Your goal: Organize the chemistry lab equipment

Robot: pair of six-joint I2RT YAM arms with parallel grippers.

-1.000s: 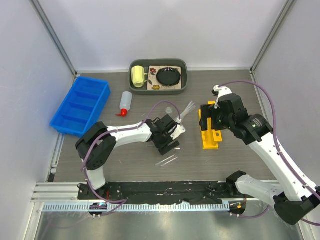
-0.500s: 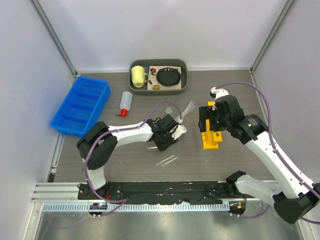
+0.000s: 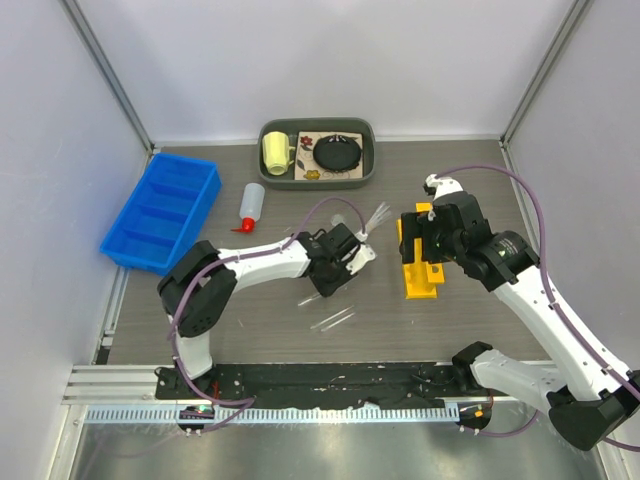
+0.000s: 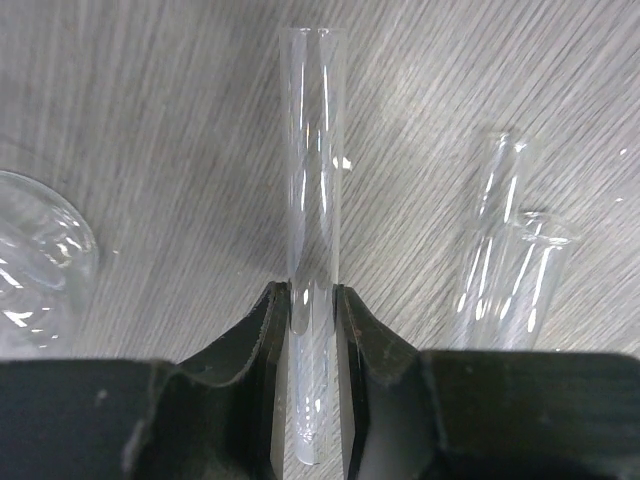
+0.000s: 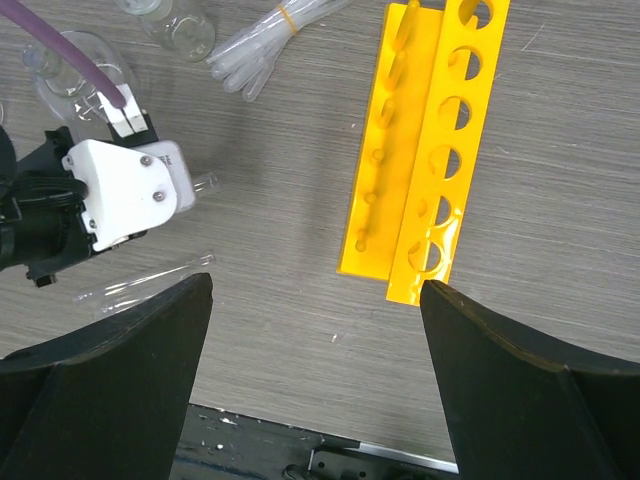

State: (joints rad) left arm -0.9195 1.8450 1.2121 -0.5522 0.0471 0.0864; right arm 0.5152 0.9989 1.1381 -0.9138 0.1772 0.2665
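My left gripper (image 4: 312, 292) is shut on a thin clear glass tube (image 4: 312, 150) that sticks out forward over the wood table. Two more clear tubes (image 4: 510, 260) lie to its right and a glass beaker (image 4: 40, 250) to its left. From above, the left gripper (image 3: 335, 268) is mid-table. The right gripper (image 5: 315, 290) hangs open and holds nothing, above the middle of the yellow holed rack (image 5: 430, 150), which lies flat (image 3: 420, 270). A banded bundle of pipettes (image 3: 375, 217) and the red-capped squeeze bottle (image 3: 251, 203) lie further back.
A blue divided bin (image 3: 160, 212) sits at the left. A grey tray (image 3: 316, 184) at the back holds a yellow mug (image 3: 275, 153) and a black disc (image 3: 337, 153). Loose tubes (image 3: 333, 320) lie near the front. Small glass flasks (image 5: 185, 25) stand by the pipettes.
The left gripper has closed its fingers on the glass tube and shifted slightly toward the back. The right arm has hardly moved.
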